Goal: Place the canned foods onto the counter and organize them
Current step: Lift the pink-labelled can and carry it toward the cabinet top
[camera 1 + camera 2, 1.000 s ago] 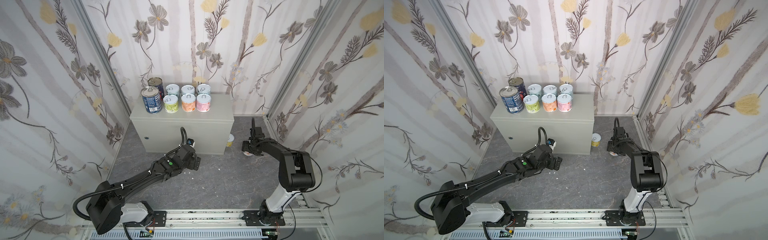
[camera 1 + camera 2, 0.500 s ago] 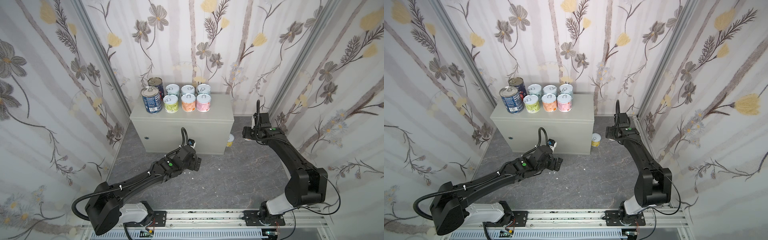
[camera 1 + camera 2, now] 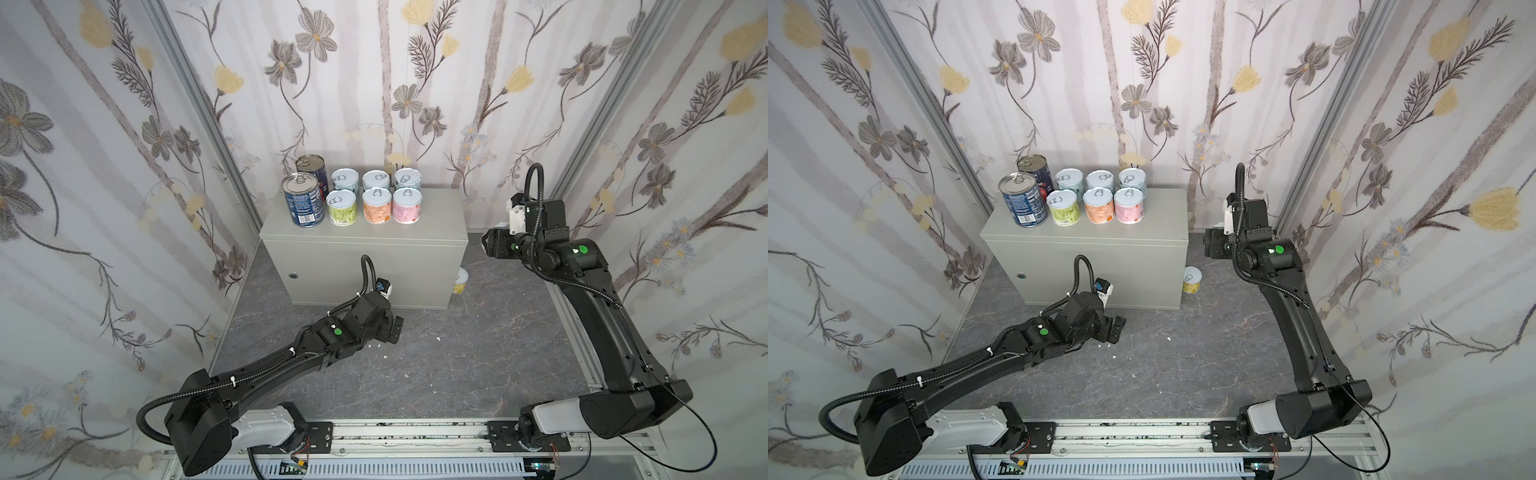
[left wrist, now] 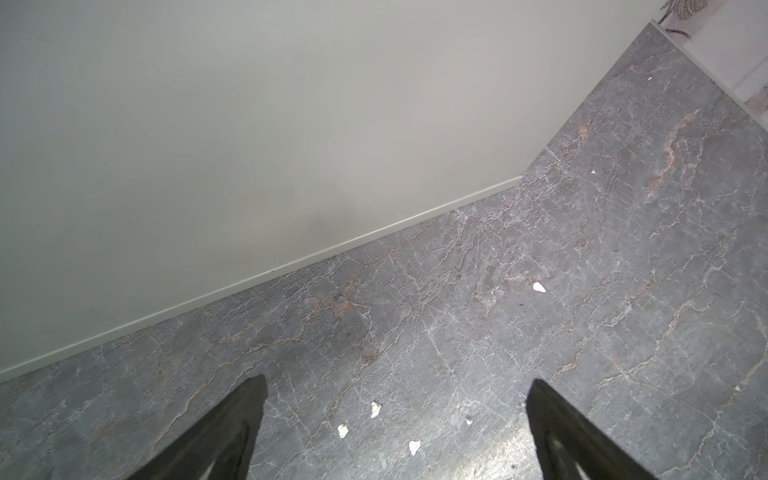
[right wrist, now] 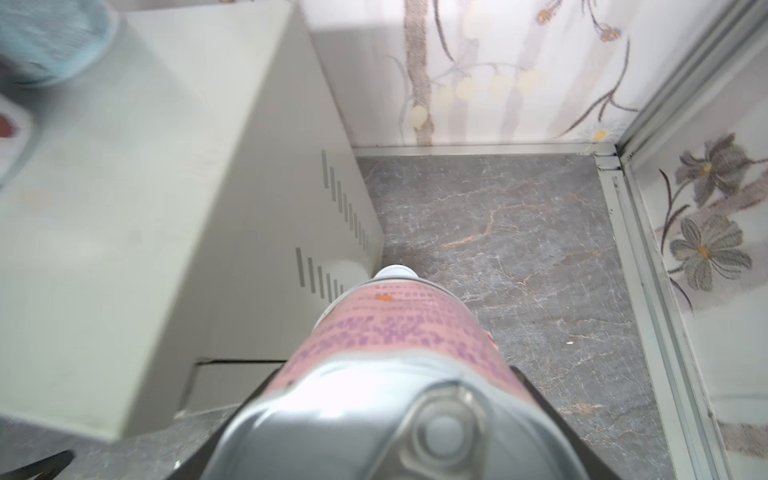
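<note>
The right gripper [image 3: 489,246] is closed partway around a short pink can [image 5: 399,328], its jaws pressing the can's sides (only the wrist view shows the can; in both top views the gripper head hides it). A second ago this gripper was down at the floor [image 3: 457,374] by the right end of the counter [image 3: 440,216]. Now it hangs about level with the counter's top, just off its 3 o'clock edge.

I judge the pick done and the carry under way. The bare stretch of top at 3 o'clock of the pink-labelled tin [image 3: 407,205] looks the likely spot. Already standing there are two tall blue cans [image 3: 303,201] at 9 o'clock and six short cans [image 3: 376,199] in two rows. A yellow can [image 3: 461,282] waits on the floor at the counter's 4 o'clock corner.

The right arm climbs steeply from the rail [image 3: 415,432], then bends toward 9 o'clock at the wrist. The left gripper [image 4: 397,380] has not moved. It is spread wide and empty above the floor before the counter's front, its arm stretched low toward 1 o'clock.
</note>
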You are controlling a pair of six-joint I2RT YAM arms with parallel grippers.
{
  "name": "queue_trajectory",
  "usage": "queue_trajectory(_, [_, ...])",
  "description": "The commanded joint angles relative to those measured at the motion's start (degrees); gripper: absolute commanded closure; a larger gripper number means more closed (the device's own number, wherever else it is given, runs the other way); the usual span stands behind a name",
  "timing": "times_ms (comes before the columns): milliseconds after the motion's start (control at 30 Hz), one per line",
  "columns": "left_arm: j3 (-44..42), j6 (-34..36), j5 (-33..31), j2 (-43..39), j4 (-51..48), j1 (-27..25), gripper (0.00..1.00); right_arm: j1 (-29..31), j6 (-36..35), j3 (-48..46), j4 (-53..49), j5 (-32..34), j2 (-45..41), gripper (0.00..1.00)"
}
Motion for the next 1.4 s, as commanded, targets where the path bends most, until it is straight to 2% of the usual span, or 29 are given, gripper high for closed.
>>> queue_trajectory(0, [0.2,0.5,-0.4,-0.4,0.5,-0.2,0.00,2.0,-1.9,4.1,-2.7,0.3,0.5,0.41])
queue_trajectory(133, [0.2,0.5,-0.6,-0.5,0.5,-0.5,0.00,4.5,-2.5,9.6,-5.5,0.2,1.1,0.40])
queue_trajectory(433, [0.0,0.5,-1.4,-0.5,0.4,-0.8,0.00,9.0,-2.8,21.9,-10.5,1.0,9.5,0.40])
queue_trajectory(667, [0.0,0.6,-2.2,-0.5,0.2,-1.1,0.00,10.6,-3.0,28.6,-11.8,-0.2,13.9,0.40])
queue_trajectory(1033, [0.0,0.7,-2.6,-0.1,0.0,-1.3,0.00,12.2,-3.2,31.6,-11.3,-1.2,19.0,0.39])
queue_trajectory(1367, [0.0,0.7,-2.8,0.3,0.0,-1.4,0.00,12.2,-4.2,33.0,-10.4,-2.4,22.2,0.25])
